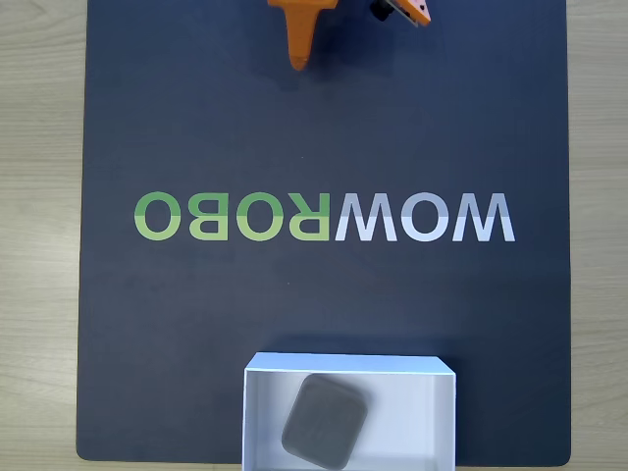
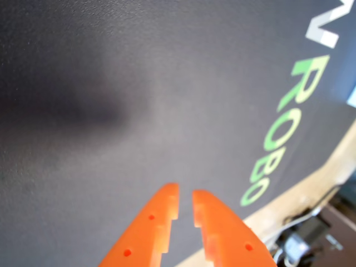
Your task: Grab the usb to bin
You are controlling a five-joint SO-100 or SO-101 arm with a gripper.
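Orange plastic fingers (image 2: 186, 201), matte mat (image 2: 139, 111)

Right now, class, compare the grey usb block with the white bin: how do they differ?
Colour: the usb is matte dark grey; the bin is white with a pale interior. Size: the usb is far smaller and lies inside the bin. Pose: the usb sits turned at an angle; the bin lies square to the mat's edge. Both are plain, with four sides.

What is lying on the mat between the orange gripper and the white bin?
In the fixed view, only the printed WOWROBO lettering on the dark mat lies between the gripper and the bin; no loose object is there.
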